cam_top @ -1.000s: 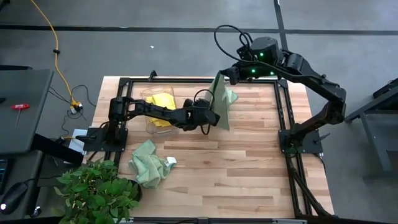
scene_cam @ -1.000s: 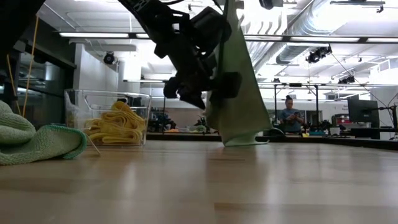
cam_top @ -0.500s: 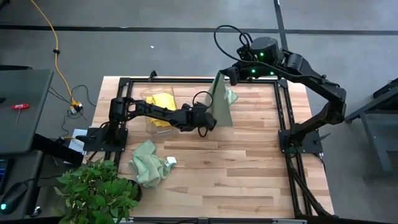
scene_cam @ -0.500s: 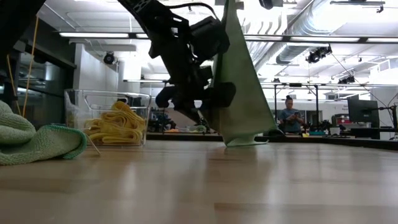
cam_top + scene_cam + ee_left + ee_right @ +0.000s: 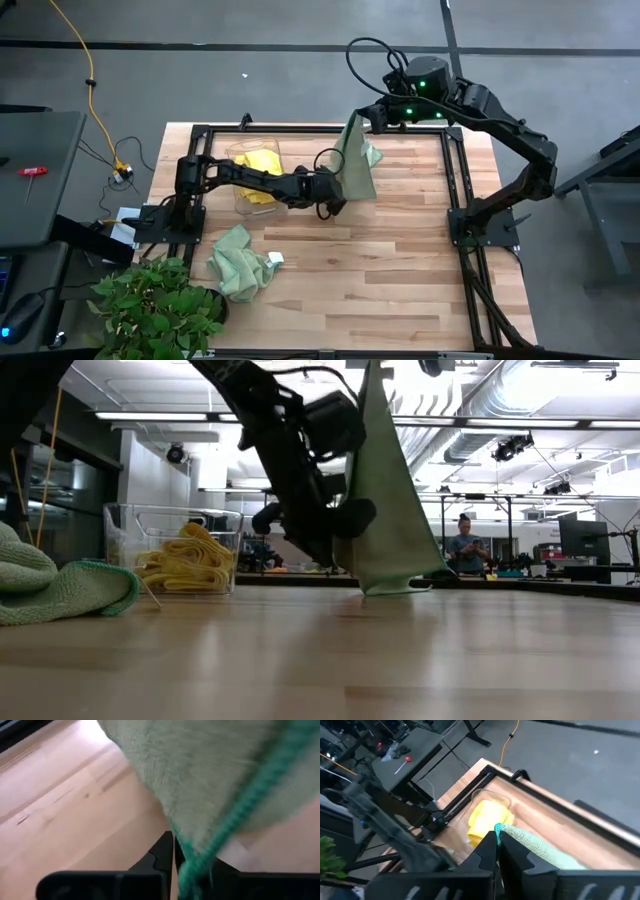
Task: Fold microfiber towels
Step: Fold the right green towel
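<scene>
Above the surface, a green towel is hanging upright, the right gripper clenching its top corner and the left gripper clamping its lower edge.

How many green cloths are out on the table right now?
2. One green cloth hangs at the far side of the table, pinched between both pincers; the other lies crumpled near the plant. The clear bin shows only yellow cloths, which might hide more.

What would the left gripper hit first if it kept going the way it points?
Probably only the bare wooden tabletop: the left gripper, shut on the hanging pale green microfiber towel, angles down toward it, though depth is unclear.
</scene>
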You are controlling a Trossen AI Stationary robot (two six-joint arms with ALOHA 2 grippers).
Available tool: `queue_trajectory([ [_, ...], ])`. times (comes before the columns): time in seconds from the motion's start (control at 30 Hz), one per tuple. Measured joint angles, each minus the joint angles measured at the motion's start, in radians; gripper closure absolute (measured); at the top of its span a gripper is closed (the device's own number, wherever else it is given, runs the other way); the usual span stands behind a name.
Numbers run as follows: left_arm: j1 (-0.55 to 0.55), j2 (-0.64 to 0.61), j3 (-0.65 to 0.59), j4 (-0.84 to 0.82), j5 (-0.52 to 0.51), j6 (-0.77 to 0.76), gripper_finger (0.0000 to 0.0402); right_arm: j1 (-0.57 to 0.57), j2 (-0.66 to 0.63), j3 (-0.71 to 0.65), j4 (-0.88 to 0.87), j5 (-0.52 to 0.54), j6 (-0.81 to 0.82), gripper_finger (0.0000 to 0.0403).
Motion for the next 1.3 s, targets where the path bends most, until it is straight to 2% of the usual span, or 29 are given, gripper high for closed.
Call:
queue_trajectory([
  [0.17,0.013,-0.102,0.002,-0.031,0.057,0.152,0.0400,-0.042,-0.015,0.001,-0.038,0.002,-0.041,0.0403],
  [0.37,0.077,-0.284,0.002,-0.040,0.184,0.309,0.0401,-0.103,-0.039,0.001,-0.114,0.001,-0.123,0.0403],
  [0.5,0.148,-0.401,0.002,-0.044,0.291,0.343,0.0401,-0.147,-0.045,0.001,-0.174,-0.002,-0.198,0.0403],
  [0.7,0.252,-0.518,0.003,-0.084,0.376,0.344,0.0402,-0.197,-0.044,0.001,-0.232,-0.002,-0.221,0.0403],
  [0.83,0.268,-0.517,0.003,-0.088,0.403,0.345,0.0400,-0.198,-0.044,0.001,-0.228,-0.004,-0.213,0.0403],
  [1.0,0.217,-0.444,0.002,-0.044,0.408,0.345,0.0379,-0.198,-0.044,0.001,-0.228,-0.005,-0.178,0.0403],
  [1.1,0.169,-0.381,0.003,0.023,0.409,0.345,0.0351,-0.188,-0.044,0.001,-0.227,-0.004,-0.144,0.0403],
  [1.3,0.057,-0.250,0.002,0.210,0.401,0.343,0.0268,-0.145,-0.037,0.000,-0.229,-0.004,-0.099,0.0403],
])
